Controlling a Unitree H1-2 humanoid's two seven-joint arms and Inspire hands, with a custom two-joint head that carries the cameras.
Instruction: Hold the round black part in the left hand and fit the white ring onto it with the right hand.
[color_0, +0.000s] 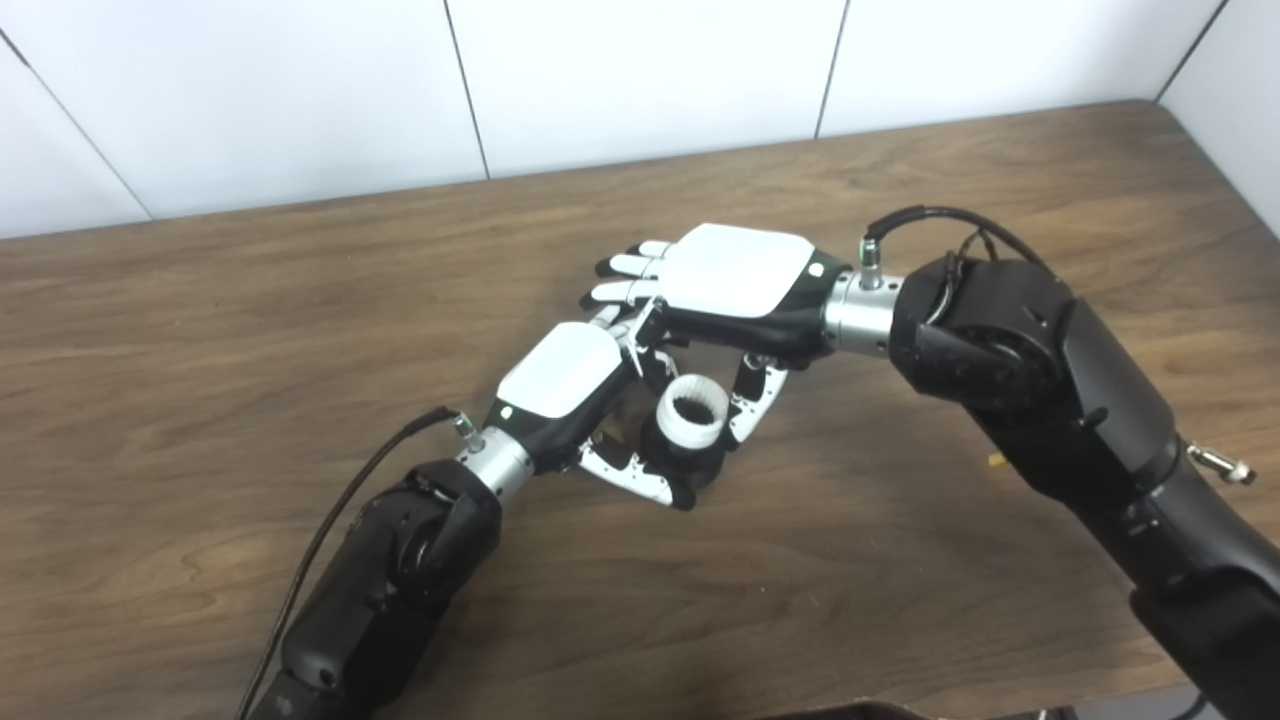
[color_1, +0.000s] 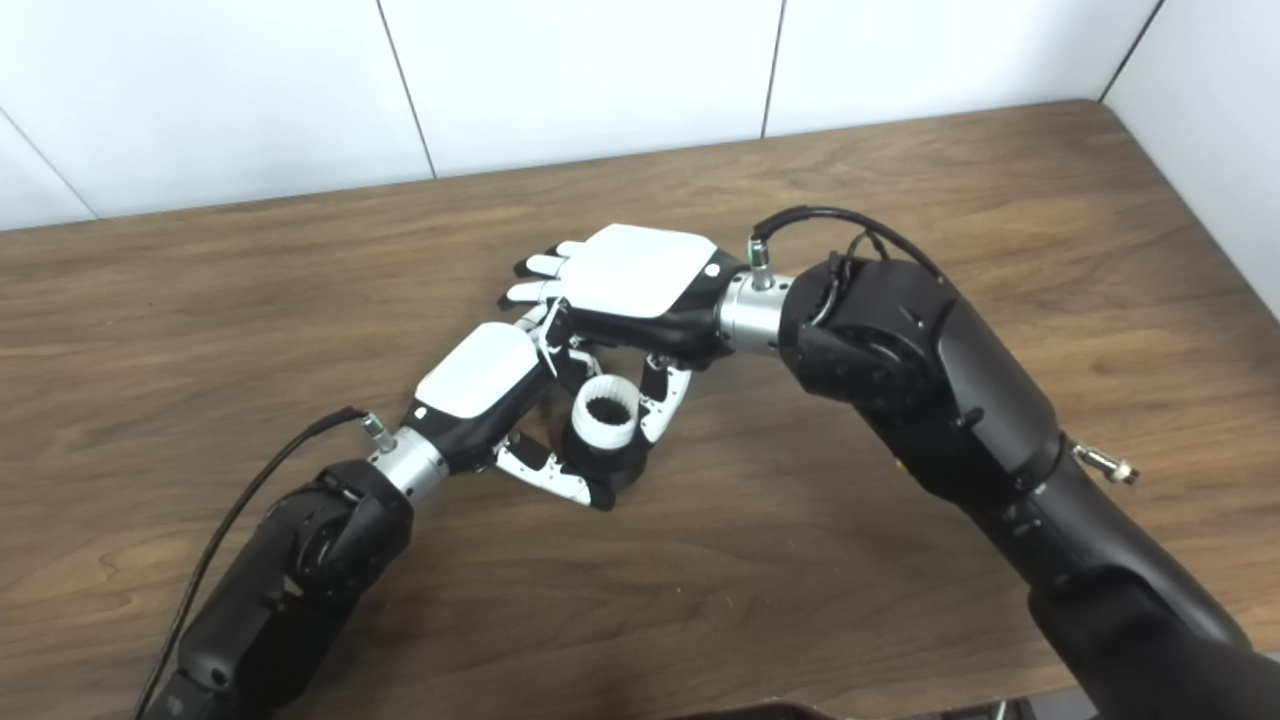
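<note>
1. Left hand (color_0: 565, 385) is wrapped around the round black part (color_0: 690, 460), thumb curled under it, holding it just above the table (color_0: 250, 330), roughly mid-table and well away from every edge.
2. White ring (color_0: 692, 408) is sitting on top of the black part with its opening facing up. Looks seated, or close to it; can't tell if it's pushed fully home.
3. Right hand (color_0: 735, 275) hovers palm-down just behind the ring. Its upper fingers (color_0: 630, 268) are stretched out flat, and its thumb hangs down just beside the ring's right side. Can't tell whether that thumb is actually touching the ring, but it reads as pinching rather than spread.
4. Handling guess: the ring looks like stiff, light plastic with a ribbed inner wall, so it probably won't flex much and could cock sideways if pushed on one side. I'd take it by the outer rim, opposite sides, and press down evenly.
5. Black part looks smooth, so it might slip or spin in the left grip.
</note>
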